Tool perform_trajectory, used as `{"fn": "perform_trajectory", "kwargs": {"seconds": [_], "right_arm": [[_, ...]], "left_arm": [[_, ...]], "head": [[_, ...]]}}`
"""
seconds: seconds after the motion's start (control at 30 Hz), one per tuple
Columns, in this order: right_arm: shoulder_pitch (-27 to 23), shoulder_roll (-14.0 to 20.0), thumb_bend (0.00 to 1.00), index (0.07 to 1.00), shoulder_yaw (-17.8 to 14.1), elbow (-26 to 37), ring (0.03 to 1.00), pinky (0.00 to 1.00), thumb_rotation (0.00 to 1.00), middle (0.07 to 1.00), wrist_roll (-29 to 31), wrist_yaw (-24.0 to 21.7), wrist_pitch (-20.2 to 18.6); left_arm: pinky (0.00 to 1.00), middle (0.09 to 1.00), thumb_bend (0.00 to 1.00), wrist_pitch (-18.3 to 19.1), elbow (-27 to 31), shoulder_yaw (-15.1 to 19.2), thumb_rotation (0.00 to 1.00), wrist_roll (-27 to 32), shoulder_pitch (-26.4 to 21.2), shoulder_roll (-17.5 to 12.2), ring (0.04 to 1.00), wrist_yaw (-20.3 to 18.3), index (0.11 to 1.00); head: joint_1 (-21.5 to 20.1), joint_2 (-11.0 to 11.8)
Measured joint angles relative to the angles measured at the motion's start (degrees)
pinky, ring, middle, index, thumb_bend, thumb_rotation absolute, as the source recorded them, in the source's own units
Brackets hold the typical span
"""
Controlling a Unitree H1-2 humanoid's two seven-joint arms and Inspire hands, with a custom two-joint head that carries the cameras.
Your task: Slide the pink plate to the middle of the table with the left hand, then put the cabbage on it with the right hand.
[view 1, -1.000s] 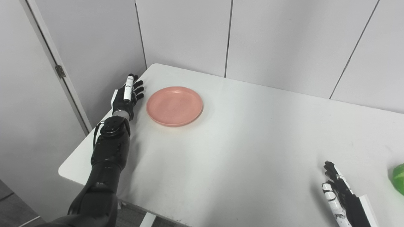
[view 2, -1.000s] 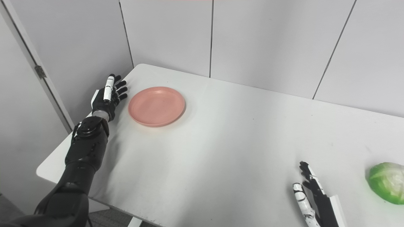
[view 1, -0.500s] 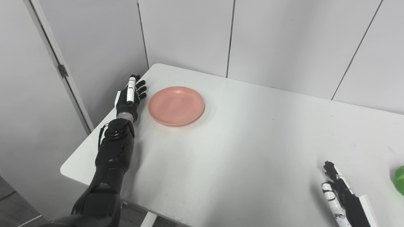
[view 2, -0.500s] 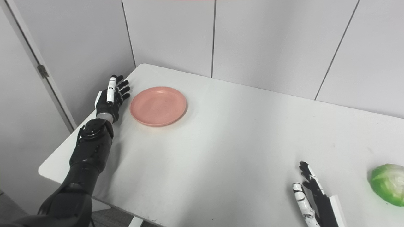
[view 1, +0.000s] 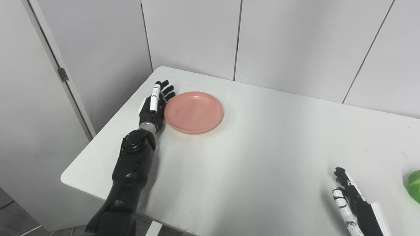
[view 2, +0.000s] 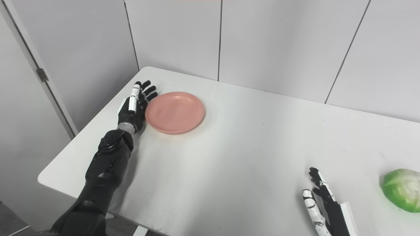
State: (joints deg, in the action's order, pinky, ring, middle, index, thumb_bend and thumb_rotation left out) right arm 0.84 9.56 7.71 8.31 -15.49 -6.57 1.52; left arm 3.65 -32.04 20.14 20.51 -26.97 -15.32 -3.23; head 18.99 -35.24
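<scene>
Plate count: one pink plate (view 1: 194,112), far left on table (view 1: 249,157). We judge it stiff, light, slick on smooth top; push at left rim. Left hand (view 1: 154,108), fingers spread, holding nothing, flat against that rim. One cabbage (view 2: 401,189), near right; we judge leaves yielding, cup whole. Right hand (view 2: 320,205) spread, empty, left of cabbage.
</scene>
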Motion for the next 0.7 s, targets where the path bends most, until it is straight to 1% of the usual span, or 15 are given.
{"fn": "perform_trajectory", "kwargs": {"seconds": [0.2,0.33,0.4,0.5,0.57,0.6,0.67,0.7], "right_arm": [[0.0,-0.02,0.12,0.916,0.0,0.0,0.914,0.88,1.0,0.919,-0.5,0.05,0.01],[0.0,-0.04,0.13,0.916,0.03,0.0,0.91,0.87,1.0,0.916,-0.86,0.37,0.01],[0.0,-0.1,0.15,0.918,0.04,0.0,0.913,0.88,1.0,0.918,-0.96,0.61,0.01],[0.0,-0.34,0.16,0.917,0.12,0.0,0.914,0.88,1.0,0.919,-0.95,0.64,0.01],[0.0,-0.48,0.15,0.915,0.33,0.0,0.913,0.88,1.0,0.917,-1.02,0.64,0.01],[0.0,-0.52,0.16,0.912,0.37,0.0,0.91,0.87,1.0,0.914,-1.2,0.66,0.01],[0.01,-0.72,0.16,0.912,0.43,0.0,0.911,0.87,1.0,0.913,-1.38,0.78,0.01],[0.02,-0.83,0.16,0.911,0.45,0.0,0.913,0.88,1.0,0.913,-1.46,0.86,0.01]], "left_arm": [[0.89,0.894,0.44,2.6,2.97,0.0,1.0,1.94,0.98,0.79,0.894,-0.68,0.873],[0.89,0.894,0.43,4.61,4.33,0.11,1.0,3.25,1.18,1.11,0.893,-0.75,0.877],[0.88,0.892,0.43,5.57,5.23,0.09,1.0,3.38,1.32,1.43,0.888,-0.77,0.879],[0.88,0.889,0.42,6.07,5.94,0.19,1.0,3.57,1.48,2.2,0.883,-0.78,0.869],[0.87,0.888,0.42,6.88,6.56,0.74,1.0,5.16,1.47,2.82,0.88,-0.76,0.868],[0.87,0.891,0.42,7.16,6.74,0.93,1.0,5.88,1.47,3.04,0.883,-0.72,0.869],[0.87,0.889,0.42,7.67,7.12,1.13,1.0,6.7,1.46,3.49,0.882,-0.67,0.867],[0.87,0.891,0.42,7.98,7.29,1.11,1.0,7.09,1.46,3.67,0.883,-0.66,0.868]], "head": [[-0.79,-0.53],[-1.58,-0.97],[-2.02,-1.06],[-2.55,-1.23],[-3.34,-1.32],[-4.38,-1.41],[-4.4,-1.41],[-5.18,-1.49]]}}
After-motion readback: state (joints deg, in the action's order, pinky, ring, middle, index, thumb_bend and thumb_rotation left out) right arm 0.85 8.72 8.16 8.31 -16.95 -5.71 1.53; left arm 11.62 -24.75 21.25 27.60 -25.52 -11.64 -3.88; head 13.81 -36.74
